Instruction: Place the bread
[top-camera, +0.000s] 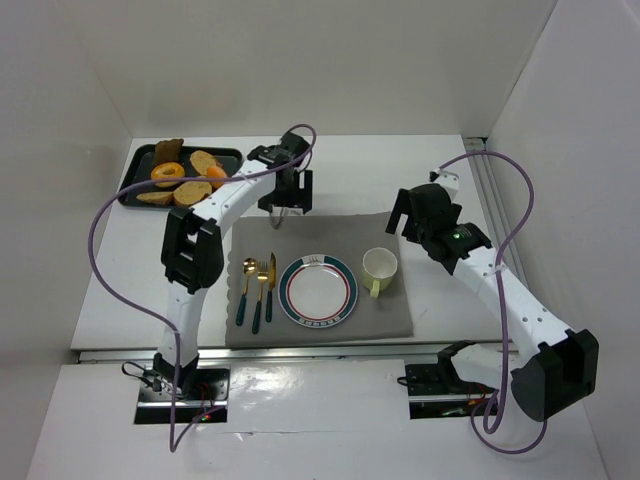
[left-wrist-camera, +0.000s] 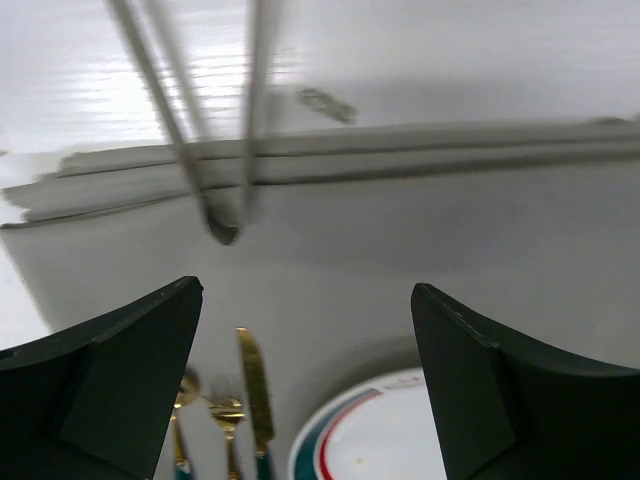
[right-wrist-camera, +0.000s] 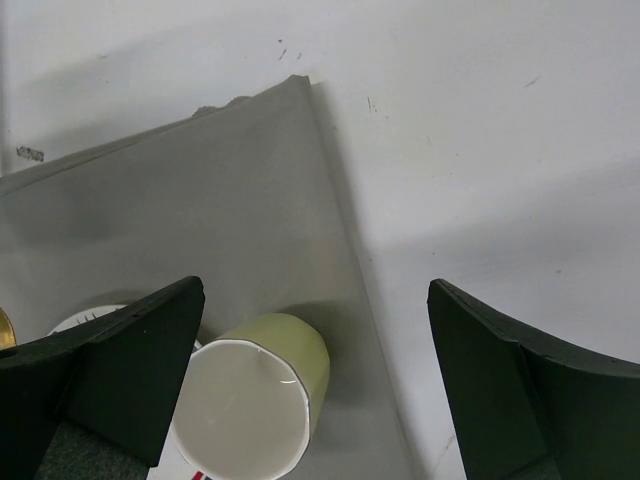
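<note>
- My left wrist view is smeared. I make out thin grey rods (left-wrist-camera: 222, 222) meeting at a tip by the far edge of the grey cloth placemat (left-wrist-camera: 480, 260), but cannot tell what they are.
- The left arm crosses the 4 o'clock corner of the black rectangular tray (top-camera: 128, 187) and hides it.
- The brown bread slices (top-camera: 192, 192) lie on that tray among orange pieces (top-camera: 167, 172), at 10 o'clock from the white round plate with a teal and red rim (top-camera: 318, 291).
- The left gripper (top-camera: 283, 210) hangs over the placemat's far edge, fingers spread wide with nothing between them.
- The right gripper (right-wrist-camera: 315, 295) is likewise wide and empty, above the pale yellow mug (right-wrist-camera: 255, 400).
- The mug sits near the placemat's 3 o'clock edge, and bare white table (right-wrist-camera: 500, 150) lies beyond.
- Gold cutlery with teal handles (top-camera: 257, 290) lies just beside the plate at 9 o'clock.
</note>
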